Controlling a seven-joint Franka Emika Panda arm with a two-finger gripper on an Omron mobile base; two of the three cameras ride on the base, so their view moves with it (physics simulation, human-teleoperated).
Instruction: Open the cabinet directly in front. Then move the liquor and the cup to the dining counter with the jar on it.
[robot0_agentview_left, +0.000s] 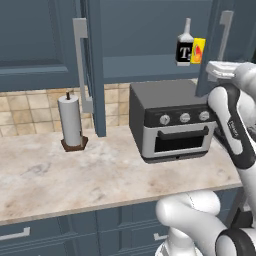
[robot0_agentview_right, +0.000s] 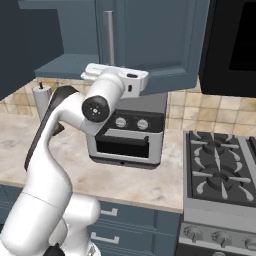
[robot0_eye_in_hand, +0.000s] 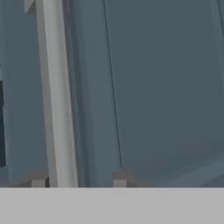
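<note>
The cabinet (robot0_agentview_left: 145, 30) has its left door (robot0_agentview_left: 95, 65) swung wide open. On the shelf inside stand the liquor (robot0_agentview_left: 184, 47), with a black label and a white T, and the yellow cup (robot0_agentview_left: 198, 51), touching its right side. My gripper (robot0_eye_in_hand: 78, 180) is at the right door (robot0_agentview_right: 150, 40), its fingertips (robot0_eye_in_hand: 119, 177) on either side of the silver bar handle (robot0_eye_in_hand: 54, 96) but not shut on it. My white hand (robot0_agentview_left: 222, 70) sits at the door's lower edge, right of the cup. The dining counter and the jar are out of view.
A grey toaster oven (robot0_agentview_left: 170, 120) stands on the beige counter (robot0_agentview_left: 75, 175) right below the cabinet. A paper towel roll (robot0_agentview_left: 70, 122) is at the back left. A gas stove (robot0_agentview_right: 220, 165) lies to the right, with drawers (robot0_agentview_left: 30, 232) under the counter.
</note>
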